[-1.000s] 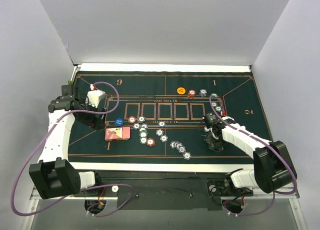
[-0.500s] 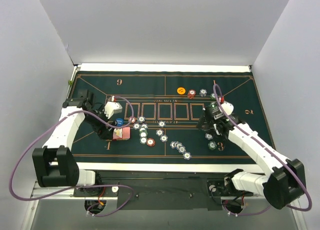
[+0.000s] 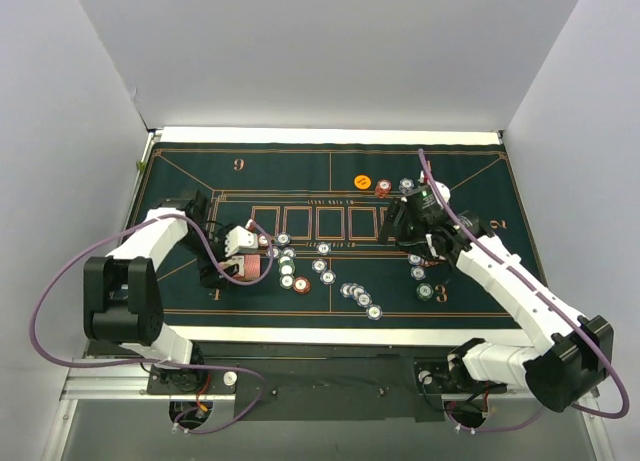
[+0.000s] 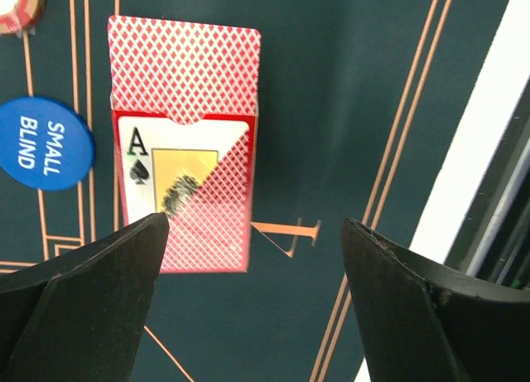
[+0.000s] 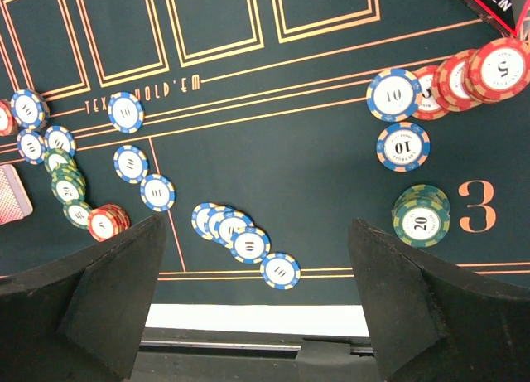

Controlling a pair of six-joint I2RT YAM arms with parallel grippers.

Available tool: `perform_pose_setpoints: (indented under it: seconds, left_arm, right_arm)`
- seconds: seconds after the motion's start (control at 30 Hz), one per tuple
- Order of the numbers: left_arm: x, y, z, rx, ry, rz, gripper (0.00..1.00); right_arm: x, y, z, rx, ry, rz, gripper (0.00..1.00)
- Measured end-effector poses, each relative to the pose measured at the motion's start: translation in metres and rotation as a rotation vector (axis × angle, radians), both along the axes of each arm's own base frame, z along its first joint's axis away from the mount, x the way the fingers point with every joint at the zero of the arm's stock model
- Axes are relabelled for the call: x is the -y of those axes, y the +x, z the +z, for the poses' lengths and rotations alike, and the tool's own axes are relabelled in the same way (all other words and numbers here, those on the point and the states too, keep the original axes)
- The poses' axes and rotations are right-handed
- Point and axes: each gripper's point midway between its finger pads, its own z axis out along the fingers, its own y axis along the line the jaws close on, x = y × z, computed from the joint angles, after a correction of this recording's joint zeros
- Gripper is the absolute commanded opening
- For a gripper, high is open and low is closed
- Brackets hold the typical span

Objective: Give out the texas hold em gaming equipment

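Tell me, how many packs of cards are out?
1: the card pack lies on the left of the mat, beside the blue button, before the left hand. Others may be hidden.

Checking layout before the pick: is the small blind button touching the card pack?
No, a strip of green mat shows between the blue button and the card pack.
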Motion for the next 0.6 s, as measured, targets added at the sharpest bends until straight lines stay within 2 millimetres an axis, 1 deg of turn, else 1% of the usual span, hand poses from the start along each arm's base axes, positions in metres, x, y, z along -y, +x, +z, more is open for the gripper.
perform_pose_setpoints:
  seconds: [0.2,0.3,0.5,0.6]
  left_arm:
    - [0.002,0.021,-0.014,0.07,0.014,-0.062,0.96]
    - [0.003,0.026,-0.021,0.099,0.022,-0.079,0.96]
    - [0.005,0.031,-0.028,0.137,0.044,-0.116,0.96]
    - [0.007,0.027,-0.035,0.133,0.052,-0.131,0.96]
  right_arm:
    - [-0.01,0.006,0.004,-0.009,0.016,0.031,0.86]
    - [-0.013,0.008,0.005,-0.013,0.021,0.044,0.86]
    - [-0.018,0.01,0.006,-0.021,0.03,0.063,0.86]
    - [-0.017,0.012,0.004,-0.03,0.032,0.066,0.85]
